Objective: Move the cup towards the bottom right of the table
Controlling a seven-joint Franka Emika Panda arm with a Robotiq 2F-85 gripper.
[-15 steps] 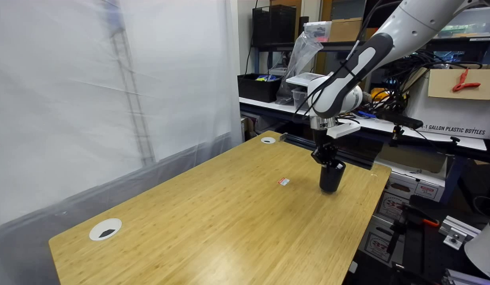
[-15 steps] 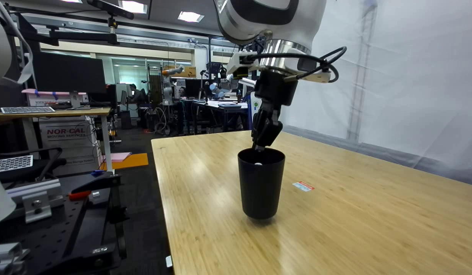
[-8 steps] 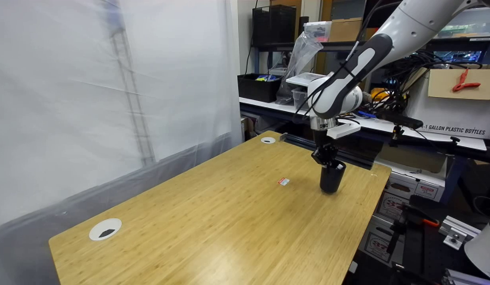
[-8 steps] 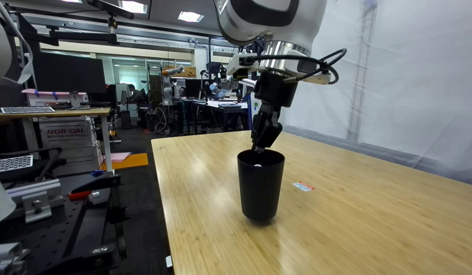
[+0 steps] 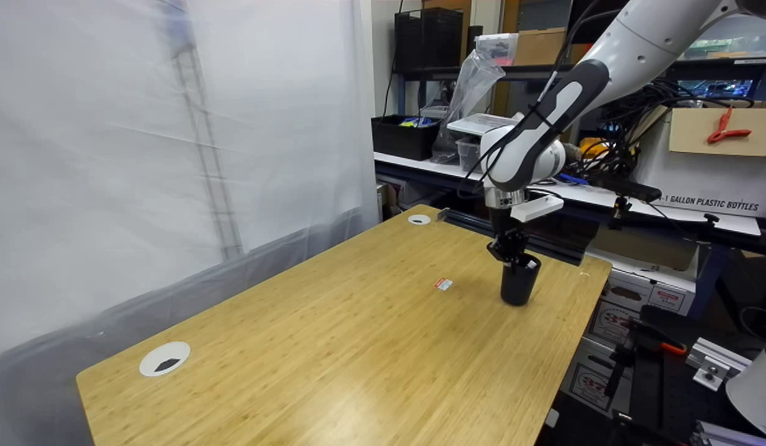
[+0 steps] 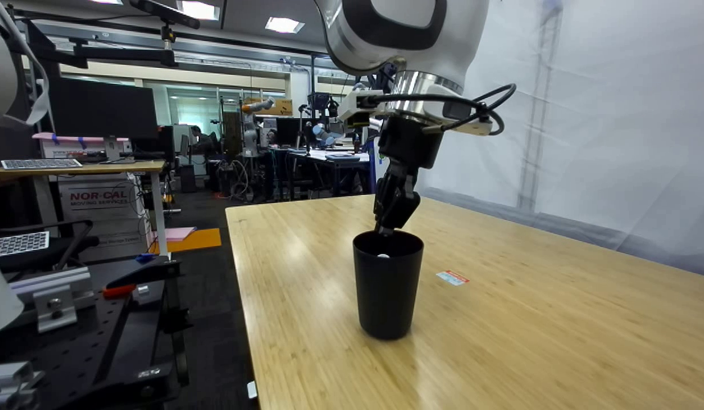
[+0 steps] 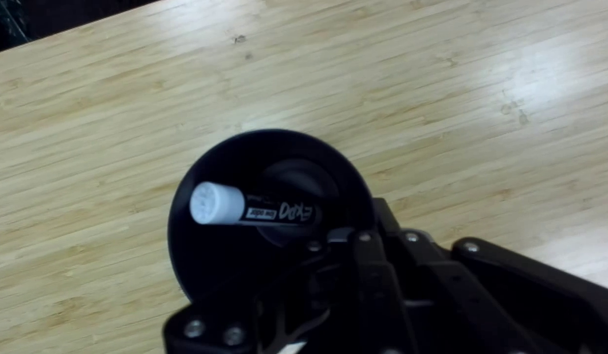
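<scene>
1. In an exterior view we see the cup point(image 5: 519, 286), plain and black, toward the far right of the wood-grain tabletop point(image 5: 333, 322), near its right edge and standing about upright.
2. Its base seems to meet the tabletop, though from these angles we cannot be sure whether it touches or is just above.
3. In an exterior view the fingers point(image 6: 397, 206) reach down to the far side of the cup's rim.
4. The wrist view shows us how they stand: one tip inside the mouth, the other outside, clenched on the cup's wall between them.
5. Inside the cup, in the wrist view, we find a marker point(image 7: 264, 210) leaning, its white cap point(image 7: 217, 204) toward the left and EXPO lettered on its dark barrel.
6. The white and grey arm point(image 5: 643, 49) comes in from the right in an exterior view.
7. We see a small red and white label point(image 6: 453, 278) on the tabletop in both exterior views, near the cup and apart from it.
8. Along the tabletop's left side, in an exterior view, we see a near white disc point(image 5: 163, 354) and a far white disc point(image 5: 419, 218).
9. A pale sheet point(image 5: 129, 155) hangs beyond that left side.
10. Beyond the tabletop, at the right, we see a box point(image 5: 698, 176) with a red clamp point(image 5: 725, 132) on it.
</scene>
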